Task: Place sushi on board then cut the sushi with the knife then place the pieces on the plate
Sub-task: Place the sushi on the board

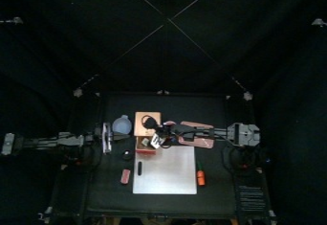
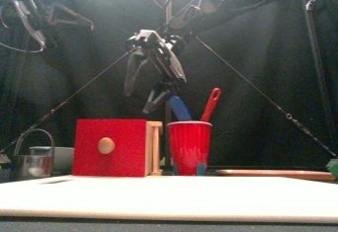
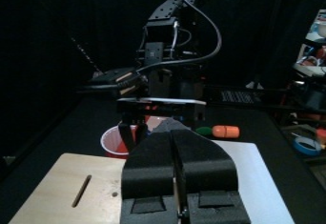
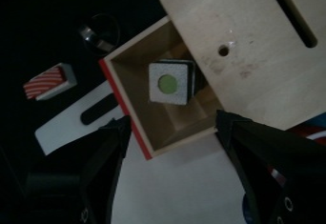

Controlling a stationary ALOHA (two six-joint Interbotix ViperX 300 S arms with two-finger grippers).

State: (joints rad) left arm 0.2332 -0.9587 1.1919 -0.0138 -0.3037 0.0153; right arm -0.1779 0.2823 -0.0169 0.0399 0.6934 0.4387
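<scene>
Right arm (image 1: 205,133) extended past centre, right pincer (image 4: 176,140) spread above wooden box (image 4: 242,37) | left arm (image 1: 57,141) raised at worktop (image 1: 109,195) left edge, left pincer (image 3: 178,137) pressed together | sushi (image 4: 169,81) inside open drawer (image 4: 192,113), green-centred face upward, long axis indeterminate

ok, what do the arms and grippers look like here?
Right arm: black, boxy links. Left arm: dark too, detail too small to tell. Left gripper: two broad matte-black jaws tapering to the tips. Right gripper: same black jaws, under a pale cross-plate.
</scene>
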